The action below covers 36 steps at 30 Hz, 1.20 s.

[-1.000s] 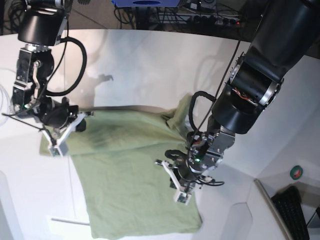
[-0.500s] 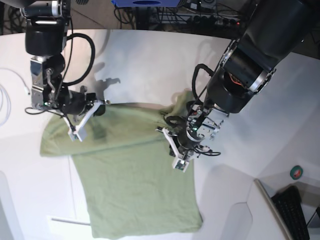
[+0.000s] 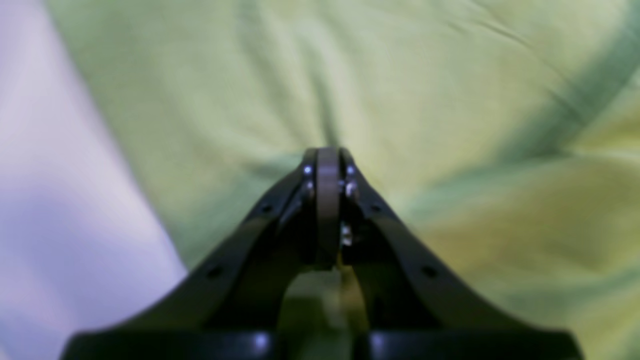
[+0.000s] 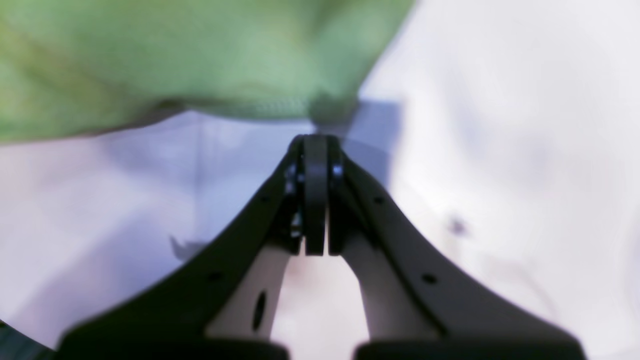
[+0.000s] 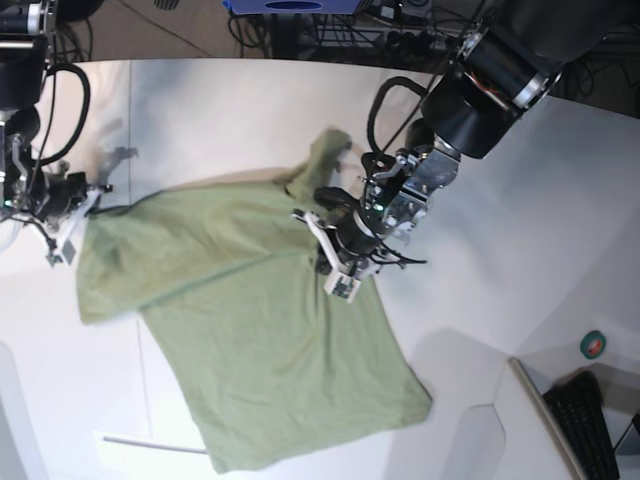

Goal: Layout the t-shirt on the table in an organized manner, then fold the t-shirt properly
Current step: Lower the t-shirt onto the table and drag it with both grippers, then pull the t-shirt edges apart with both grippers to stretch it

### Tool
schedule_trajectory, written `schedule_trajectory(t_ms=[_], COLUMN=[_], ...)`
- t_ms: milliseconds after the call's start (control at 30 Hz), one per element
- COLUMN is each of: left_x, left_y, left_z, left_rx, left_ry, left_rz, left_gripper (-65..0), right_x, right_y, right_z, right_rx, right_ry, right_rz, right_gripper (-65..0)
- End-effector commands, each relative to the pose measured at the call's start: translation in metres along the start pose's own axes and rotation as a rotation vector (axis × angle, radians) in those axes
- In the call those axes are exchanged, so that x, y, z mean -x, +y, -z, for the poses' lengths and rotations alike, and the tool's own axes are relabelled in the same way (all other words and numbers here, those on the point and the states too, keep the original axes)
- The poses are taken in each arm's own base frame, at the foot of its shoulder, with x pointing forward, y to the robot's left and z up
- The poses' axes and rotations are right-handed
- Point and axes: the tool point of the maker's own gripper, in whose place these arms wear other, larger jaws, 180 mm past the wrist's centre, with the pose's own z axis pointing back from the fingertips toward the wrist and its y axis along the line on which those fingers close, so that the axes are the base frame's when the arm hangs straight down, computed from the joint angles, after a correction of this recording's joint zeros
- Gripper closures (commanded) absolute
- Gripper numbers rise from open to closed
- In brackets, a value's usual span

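The olive-green t-shirt (image 5: 250, 340) lies spread but rumpled across the white tabletop (image 5: 220, 110), one sleeve pointing toward the far edge and its hem toward the near edge. The left claw (image 5: 335, 268) sits over the shirt's middle with its jaws pressed together, cloth bunching at the tips in the left wrist view, though whether fabric is pinched there I cannot tell. The right claw (image 5: 62, 240) is pressed together too, at the shirt's sleeve edge, with bare tabletop beneath it.
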Motion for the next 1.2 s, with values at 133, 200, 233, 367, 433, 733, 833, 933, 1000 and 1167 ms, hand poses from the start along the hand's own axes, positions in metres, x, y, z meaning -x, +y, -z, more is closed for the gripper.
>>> schedule_trajectory(t_ms=[133, 200, 233, 367, 433, 733, 833, 933, 1000, 1167], left_x=[-0.072, -0.091, -0.098, -0.111, -0.111, -0.072, -0.047, -0.022, 0.006, 0.042], left_y=[-0.027, -0.017, -0.009, 0.04, 0.064, 0.112, 0.106, 0.1, 0.112, 0.106], left_z=[-0.022, -0.028, -0.029, -0.018, -0.009, 0.018, 0.018, 0.015, 0.003, -0.026], left_rx=[0.03, 0.014, -0.001, -0.095, -0.15, -0.292, -0.283, -0.275, -0.293, -0.278], left_ry=[-0.109, -0.135, -0.148, -0.139, -0.123, -0.061, -0.017, 0.017, 0.056, 0.128], left_rz=[-0.061, -0.087, -0.098, -0.126, -0.104, 0.093, 0.092, 0.077, 0.077, 0.083], left_gripper=[0.0, 0.0, 0.0, 0.0, 0.0, 0.0, 0.0, 0.0, 0.0, 0.0], right_x=[-0.059, -0.067, -0.068, -0.063, -0.055, -0.036, -0.022, -0.005, 0.006, 0.017], right_y=[0.028, 0.049, 0.056, 0.08, 0.088, 0.096, 0.089, 0.08, 0.076, 0.07], right_z=[-0.053, -0.065, -0.069, -0.058, -0.048, -0.036, -0.025, -0.009, 0.003, 0.026], right_rx=[0.012, -0.003, -0.008, -0.065, -0.091, -0.117, -0.12, -0.127, -0.136, -0.151], right_ry=[-0.18, -0.229, -0.241, -0.234, -0.206, -0.16, -0.108, -0.052, -0.038, -0.003], right_rz=[-0.144, -0.176, -0.185, -0.153, -0.136, -0.113, -0.083, -0.049, -0.015, 0.055], right_gripper=[0.0, 0.0, 0.0, 0.0, 0.0, 0.0, 0.0, 0.0, 0.0, 0.0])
